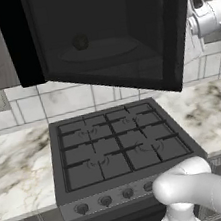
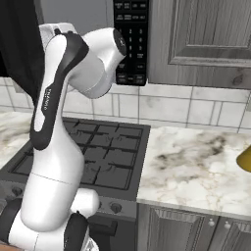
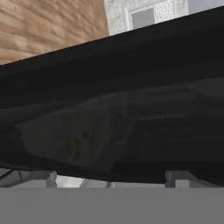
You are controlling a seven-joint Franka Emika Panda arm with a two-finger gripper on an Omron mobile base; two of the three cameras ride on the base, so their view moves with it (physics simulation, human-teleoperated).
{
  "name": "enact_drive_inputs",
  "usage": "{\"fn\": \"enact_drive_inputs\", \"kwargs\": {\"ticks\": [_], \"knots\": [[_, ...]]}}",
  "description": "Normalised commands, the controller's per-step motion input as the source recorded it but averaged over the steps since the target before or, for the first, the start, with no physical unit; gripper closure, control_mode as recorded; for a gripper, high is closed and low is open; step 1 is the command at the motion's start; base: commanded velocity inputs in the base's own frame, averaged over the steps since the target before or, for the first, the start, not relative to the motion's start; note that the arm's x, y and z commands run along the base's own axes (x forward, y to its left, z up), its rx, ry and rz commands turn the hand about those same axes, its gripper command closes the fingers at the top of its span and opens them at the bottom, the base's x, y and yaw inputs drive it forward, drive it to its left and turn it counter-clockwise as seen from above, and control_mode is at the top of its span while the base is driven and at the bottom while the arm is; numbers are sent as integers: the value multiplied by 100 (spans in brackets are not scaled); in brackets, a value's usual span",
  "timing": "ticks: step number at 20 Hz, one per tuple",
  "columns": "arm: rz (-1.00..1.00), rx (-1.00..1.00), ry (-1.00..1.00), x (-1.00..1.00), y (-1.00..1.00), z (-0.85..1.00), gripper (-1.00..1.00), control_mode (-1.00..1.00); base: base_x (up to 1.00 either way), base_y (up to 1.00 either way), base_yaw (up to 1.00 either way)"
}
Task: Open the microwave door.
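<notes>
The microwave door (image 1: pixel 106 37) is a wide glossy black panel with a dark tinted window. It stands swung partway out from its left side, its right edge nearest me. Through the glass a round turntable (image 1: pixel 90 50) shows dimly. In the right base view the door (image 2: pixel 19 44) juts out at the upper left, behind my arm. My wrist (image 1: pixel 201 14) sits just past the door's right edge; the fingers are hidden there. In the hand view the door's dark surface (image 3: pixel 122 113) is very close, and my gripper (image 3: pixel 109 180) is open with its tips far apart.
A black gas stove (image 1: pixel 118 144) with a row of knobs (image 1: pixel 104 200) sits under the microwave, between marble counters (image 2: pixel 196 166). The narrow keypad panel (image 2: pixel 130 39) and a grey wall cabinet (image 2: pixel 206 39) lie to the right. A yellow object (image 2: pixel 245 159) shows at the counter's right edge.
</notes>
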Motion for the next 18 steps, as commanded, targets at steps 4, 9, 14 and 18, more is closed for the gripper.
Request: {"fn": "enact_drive_inputs", "kwargs": {"ticks": [4, 9, 14, 18], "knots": [[33, 1, -25, -63, 90, 0, -100, -100, 0, 0, 0], [30, 3, -29, -56, 100, 0, -100, -100, 0, 0, 0], [26, 0, -28, -36, 100, -9, -100, -100, 0, 0, 0], [16, 0, -18, 3, 100, -19, -100, -100, 0, 0, 0]]}}
